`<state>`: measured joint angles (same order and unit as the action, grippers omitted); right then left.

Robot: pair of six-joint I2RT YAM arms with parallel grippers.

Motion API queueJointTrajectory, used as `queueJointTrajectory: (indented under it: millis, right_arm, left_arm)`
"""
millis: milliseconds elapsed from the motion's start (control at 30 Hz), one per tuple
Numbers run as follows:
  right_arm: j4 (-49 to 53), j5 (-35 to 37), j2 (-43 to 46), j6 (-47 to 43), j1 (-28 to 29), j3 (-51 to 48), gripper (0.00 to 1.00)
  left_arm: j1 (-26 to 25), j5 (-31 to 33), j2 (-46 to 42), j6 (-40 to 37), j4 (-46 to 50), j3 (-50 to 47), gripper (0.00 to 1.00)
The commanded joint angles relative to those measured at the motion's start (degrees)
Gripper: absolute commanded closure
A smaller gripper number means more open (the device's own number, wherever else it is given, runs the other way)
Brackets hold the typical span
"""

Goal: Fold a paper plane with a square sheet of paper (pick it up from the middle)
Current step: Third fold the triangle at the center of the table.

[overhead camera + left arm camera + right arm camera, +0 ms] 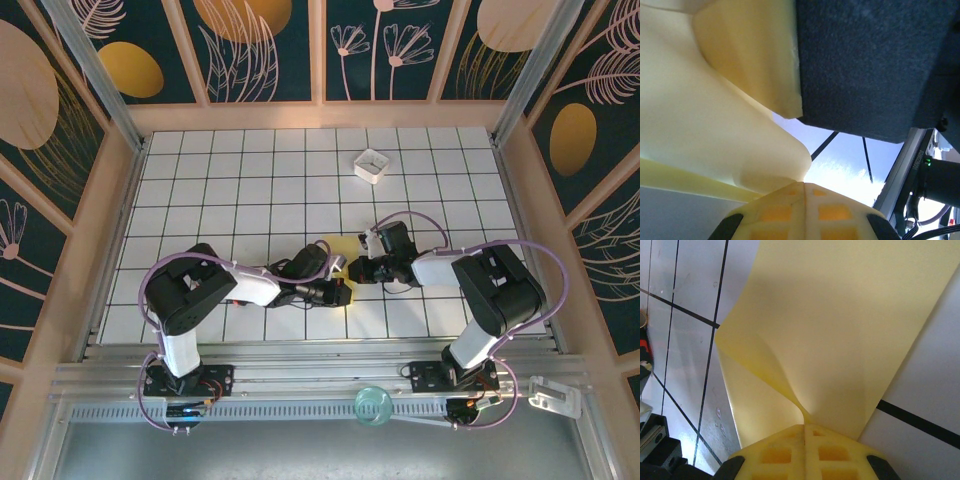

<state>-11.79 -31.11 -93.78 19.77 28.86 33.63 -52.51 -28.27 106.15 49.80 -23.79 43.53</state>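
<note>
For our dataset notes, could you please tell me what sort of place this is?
Probably a lab robot test cell: a white gridded tabletop, patterned wall panels enclosing it, and an aluminium mounting rail along the near edge.

The square sheet of paper [840,315] is plain pale yellow, and the right fingers [785,442] are a deeper yellow. The surface [250,180] is white with a black grid. The far walls [250,50] are dark teal with gold leaf shapes.

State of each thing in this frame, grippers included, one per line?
square sheet of paper: buckled, pinched by both grippers.
left gripper: shut on the sheet.
right gripper: shut on the sheet.
white box: untouched, apart from both arms.
</note>
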Motion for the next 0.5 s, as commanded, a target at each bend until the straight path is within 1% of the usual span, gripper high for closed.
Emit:
queueJointTrajectory:
  millis: [0,467]
  right_arm:
    - [3.62,3.16,-1.32,-1.38,0.54,-1.54,1.00]
    - [3.52,3.16,-1.64,-1.40,0.49,-1.45,1.00]
  left_arm:
    - [-0.29,-0.56,0.91,-1.10,0.03,0.84,0.96]
    - [-0.23,1.86,1.20,-2.73,5.04,0.88,0.97]
